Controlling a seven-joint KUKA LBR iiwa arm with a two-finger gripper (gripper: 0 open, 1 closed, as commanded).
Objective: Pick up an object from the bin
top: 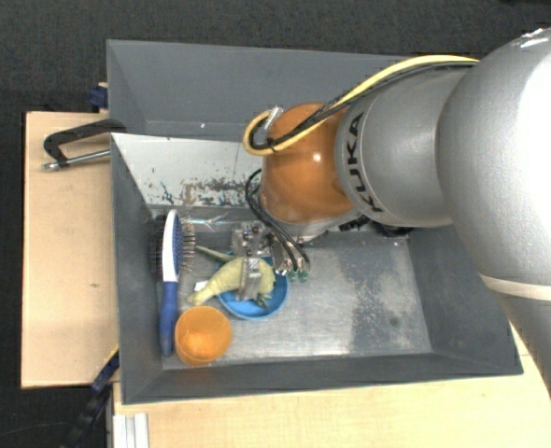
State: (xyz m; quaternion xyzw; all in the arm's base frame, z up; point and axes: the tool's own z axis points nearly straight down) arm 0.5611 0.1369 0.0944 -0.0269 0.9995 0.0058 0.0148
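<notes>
Grey metal makes up the bin [378,297]. Its floor is bare over the right half, and its few things lie gathered in the left half. The arm [416,157] reaches in from the right. Its wrist sits under a rounded orange cover [299,171] with a yellow cable [397,71] looped over it, and hangs above the far middle of the bin. Below that cover the pincer [253,267] points down at the left-centre of the floor. It is directly over the spot where a pale yellow thing [218,286], long and tapering, lies with its right end on a blue round dish [264,308]. The pincer is low at that spot, but whether it is clenched, released or grasping either one I cannot tell, since its metal parts blend with what lies under them. Just to the near left of the dish stands a round orange cup [202,335], close to the near wall and touching or almost touching the dish's rim. Along the left wall lies a brush [170,250] with a white and blue handle running from far to near and dark bristles at its far end. Its near end lies beside the orange cup.
</notes>
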